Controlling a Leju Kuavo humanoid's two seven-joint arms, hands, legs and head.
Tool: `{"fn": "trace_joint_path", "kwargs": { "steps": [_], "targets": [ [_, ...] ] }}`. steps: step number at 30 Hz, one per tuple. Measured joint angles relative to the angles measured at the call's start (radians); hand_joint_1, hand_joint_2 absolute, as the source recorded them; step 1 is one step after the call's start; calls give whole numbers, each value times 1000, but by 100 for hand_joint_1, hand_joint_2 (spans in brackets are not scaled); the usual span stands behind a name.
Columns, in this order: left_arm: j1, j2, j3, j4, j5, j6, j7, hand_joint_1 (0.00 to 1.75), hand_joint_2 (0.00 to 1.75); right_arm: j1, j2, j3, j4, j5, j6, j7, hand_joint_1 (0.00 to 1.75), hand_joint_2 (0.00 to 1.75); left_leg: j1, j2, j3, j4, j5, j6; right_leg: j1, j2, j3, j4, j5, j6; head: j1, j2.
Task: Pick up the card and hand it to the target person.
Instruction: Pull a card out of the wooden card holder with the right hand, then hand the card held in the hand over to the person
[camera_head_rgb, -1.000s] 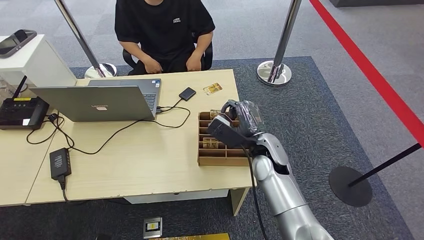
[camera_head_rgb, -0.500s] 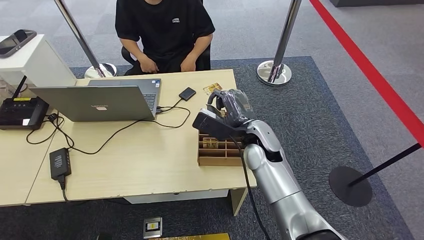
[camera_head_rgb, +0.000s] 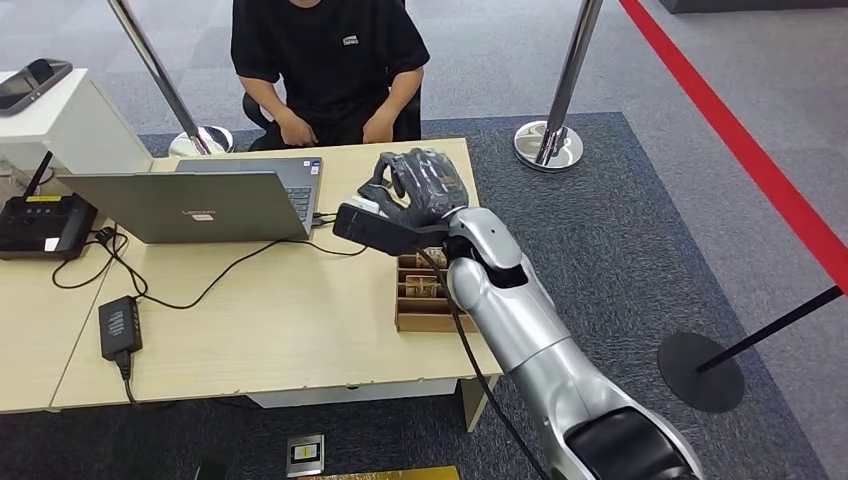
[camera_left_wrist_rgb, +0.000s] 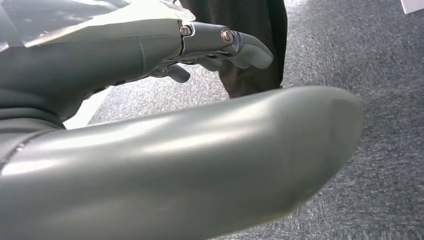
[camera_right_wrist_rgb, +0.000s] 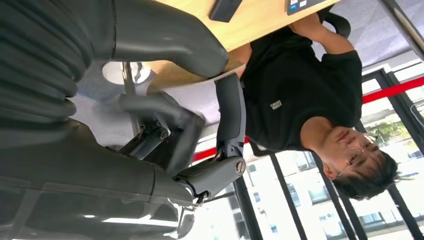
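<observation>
My right hand (camera_head_rgb: 417, 183) is raised over the far side of the wooden table (camera_head_rgb: 270, 320), in front of the seated person in a black T-shirt (camera_head_rgb: 325, 50). In the right wrist view a thin tan card (camera_right_wrist_rgb: 197, 75) is pinched between the thumb and a dark finger of this hand (camera_right_wrist_rgb: 165, 145), and it points toward the person (camera_right_wrist_rgb: 300, 95). The person's hands (camera_head_rgb: 300, 128) rest at the table's far edge. My left hand (camera_left_wrist_rgb: 150, 125) hangs over grey carpet with its fingers (camera_left_wrist_rgb: 240, 45) stretched out and nothing in them.
A cardboard sorting box (camera_head_rgb: 430, 300) with more cards sits under my right forearm. An open laptop (camera_head_rgb: 200, 200), a power brick (camera_head_rgb: 120, 325) with cables and a black router (camera_head_rgb: 40, 225) occupy the left of the table. A metal stanchion (camera_head_rgb: 560, 90) stands beyond the right end.
My right hand has lifted from above the cardboard box and moved forward and left toward the person. The person's hands have barely shifted.
</observation>
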Motion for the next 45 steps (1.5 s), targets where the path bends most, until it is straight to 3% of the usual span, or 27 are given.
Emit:
{"fn": "trace_joint_path", "kwargs": {
  "steps": [20,24,35,40,43,45],
  "targets": [
    [-6,-2,-11,0,-10,-11,15,0,0,-75,89,110,124,75,-26,-3,160,175,0,0,0,0,0,0,0,0,0,0,0,0,0,0],
    [-6,-2,-11,0,-2,-8,19,0,0,-80,101,119,141,85,-44,17,170,175,0,0,0,0,0,0,0,0,0,0,0,0,0,0],
    [-1,-9,-10,0,6,1,26,0,0,-114,107,125,217,291,-294,390,170,175,0,0,0,0,0,0,0,0,-1,0,0,0,0,0],
    [0,-9,-10,0,4,1,33,0,0,-125,102,121,256,326,-315,435,167,175,0,0,0,0,0,0,0,0,-1,0,0,0,0,0],
    [0,-9,-10,0,4,1,34,0,0,-126,102,120,274,328,-312,437,149,175,0,0,-1,0,0,0,0,0,-1,0,0,0,0,0],
    [1,-9,-10,0,4,1,34,0,0,-126,102,120,285,328,-309,437,80,175,0,0,-1,0,0,0,0,0,-1,0,0,0,0,0]
  ]
}}
